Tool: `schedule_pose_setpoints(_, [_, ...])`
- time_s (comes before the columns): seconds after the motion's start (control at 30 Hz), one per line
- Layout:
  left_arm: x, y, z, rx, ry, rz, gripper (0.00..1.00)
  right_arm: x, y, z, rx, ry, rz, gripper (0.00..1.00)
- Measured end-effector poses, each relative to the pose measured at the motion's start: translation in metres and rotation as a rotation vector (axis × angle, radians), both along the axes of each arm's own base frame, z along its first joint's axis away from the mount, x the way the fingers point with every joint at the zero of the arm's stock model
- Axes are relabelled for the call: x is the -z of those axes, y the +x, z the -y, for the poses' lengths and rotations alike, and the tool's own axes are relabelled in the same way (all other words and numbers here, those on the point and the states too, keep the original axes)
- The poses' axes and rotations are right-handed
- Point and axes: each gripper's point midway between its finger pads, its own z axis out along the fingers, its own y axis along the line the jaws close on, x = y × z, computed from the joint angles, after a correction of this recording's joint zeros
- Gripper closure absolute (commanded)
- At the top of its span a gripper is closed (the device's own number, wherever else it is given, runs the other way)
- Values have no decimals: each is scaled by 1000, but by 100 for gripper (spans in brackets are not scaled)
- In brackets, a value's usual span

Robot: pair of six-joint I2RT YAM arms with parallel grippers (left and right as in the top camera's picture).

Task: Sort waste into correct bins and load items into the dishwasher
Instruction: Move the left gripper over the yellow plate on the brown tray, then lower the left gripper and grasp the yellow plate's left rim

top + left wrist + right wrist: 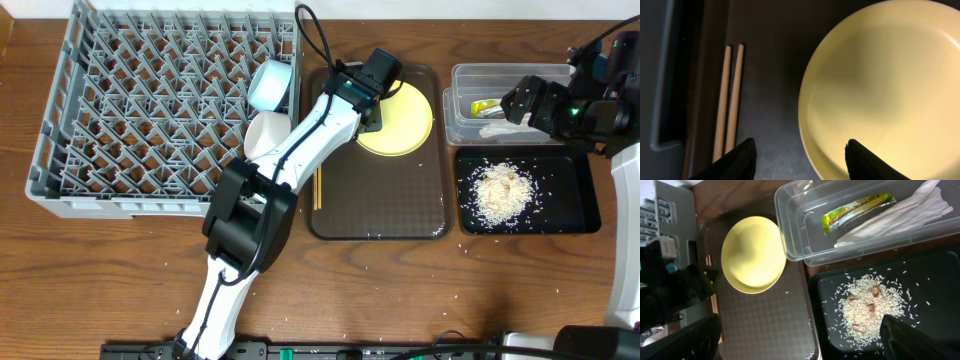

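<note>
Yellow plate (pixel 880 90) lies flat on the brown tray (pixel 380 215), chopsticks (pixel 730 100) just beside it. Your left gripper (pixel 801 152) hangs half open and empty, straddling the plate's rim. Lower one finger inside and one outside, then close squarely before lifting toward the rack (pixel 160 110).

This looks like a robotics lab bench set up as a dish-clearing station. Two robot arms, the left arm (pixel 300 140) reaching in from six o'clock and the right arm (pixel 600 100) from three o'clock, work over a wooden table (pixel 120 270), with a black cable (pixel 318 40) looping at twelve. The props are canteen ware — a grey dish rack (pixel 160 100) at ten o'clock, a brown serving tray (pixel 380 210) in the centre, and a clear tub (pixel 465 75) and black tray (pixel 575 215) at three.
</note>
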Motion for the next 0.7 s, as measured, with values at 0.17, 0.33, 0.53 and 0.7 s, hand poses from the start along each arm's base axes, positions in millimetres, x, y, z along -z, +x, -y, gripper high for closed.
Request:
schedule_pose_setpoints(0.17, [25, 2, -1, -36, 13, -23, 47, 0, 0, 0, 0, 0, 0, 1])
schedule_pose_setpoints(0.33, [50, -2, -3, -45, 38, -62, 50, 0, 0, 0, 0, 0, 0, 1])
schedule_pose_setpoints(0.53, [55, -5, 2, -35, 10, -87, 52, 0, 0, 0, 0, 0, 0, 1])
schedule_pose_setpoints(0.7, [60, -19, 9, -10, -36, -160, 54, 0, 0, 0, 0, 0, 0, 1])
